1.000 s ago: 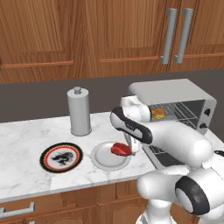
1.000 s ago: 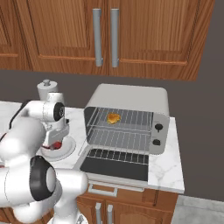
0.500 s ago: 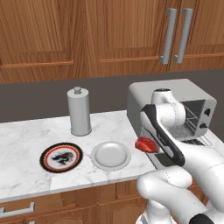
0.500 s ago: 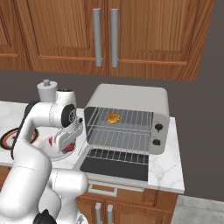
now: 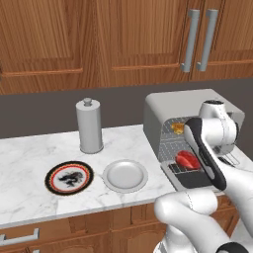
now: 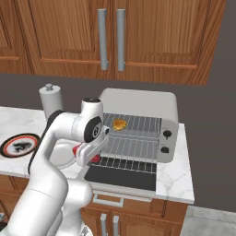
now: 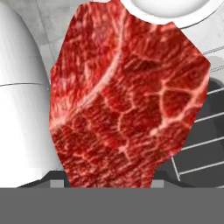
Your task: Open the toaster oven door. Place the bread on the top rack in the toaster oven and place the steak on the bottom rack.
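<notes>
From left to right along the marble desk point(image 5: 29, 207), the white plate point(image 5: 125, 175) now lies bare, the steak point(image 5: 188, 159), lifted off it a moment ago and pinched in the jaws, hangs over the lowered toaster oven door point(image 6: 120, 177), and the bread point(image 6: 120, 124) already sits on the top rack point(image 6: 136, 124), leaving only the bottom rack point(image 6: 131, 148) to fill.

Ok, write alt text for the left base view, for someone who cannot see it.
A white robot arm carries a red steak in its gripper at the open front of a grey toaster oven, just above the lowered toaster oven door; the bread lies on the top rack inside. Left on the marble counter sit an empty white plate, a patterned plate and a grey canister.
</notes>
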Robot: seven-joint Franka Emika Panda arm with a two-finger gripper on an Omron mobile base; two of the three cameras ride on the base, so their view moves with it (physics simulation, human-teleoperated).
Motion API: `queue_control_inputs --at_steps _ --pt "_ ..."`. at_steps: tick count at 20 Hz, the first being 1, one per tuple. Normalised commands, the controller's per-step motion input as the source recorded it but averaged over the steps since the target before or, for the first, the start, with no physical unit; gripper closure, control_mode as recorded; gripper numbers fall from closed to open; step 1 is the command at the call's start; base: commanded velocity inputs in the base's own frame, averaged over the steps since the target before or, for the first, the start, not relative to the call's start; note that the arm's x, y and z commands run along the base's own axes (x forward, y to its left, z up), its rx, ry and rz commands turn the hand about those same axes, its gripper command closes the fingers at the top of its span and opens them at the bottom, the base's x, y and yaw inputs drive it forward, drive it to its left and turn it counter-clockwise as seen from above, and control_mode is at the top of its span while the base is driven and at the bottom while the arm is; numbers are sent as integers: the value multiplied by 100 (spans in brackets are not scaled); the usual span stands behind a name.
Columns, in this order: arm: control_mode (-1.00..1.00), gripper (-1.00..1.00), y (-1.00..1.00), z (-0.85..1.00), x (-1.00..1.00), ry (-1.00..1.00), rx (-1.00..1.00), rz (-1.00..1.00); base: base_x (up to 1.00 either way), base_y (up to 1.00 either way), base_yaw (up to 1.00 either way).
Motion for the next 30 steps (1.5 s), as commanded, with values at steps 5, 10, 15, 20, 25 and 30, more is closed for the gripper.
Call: queue_control_inputs --at_steps 5,10,15,20,25,30 --pt "-100 100 -40 -13 24 -13 0 -2 0 0 0" --pt "-100 100 -12 -36 26 -14 0 0 0 0 0" --pt "-100 100 -6 -41 37 -10 0 0 0 0 0" --pt "-100 100 -24 -18 42 -2 0 0 0 0 0" --pt "-100 100 -21 0 62 0 0 0 0 0 0" --pt "-100 100 -5 -22 47 0 0 0 0 0 0"
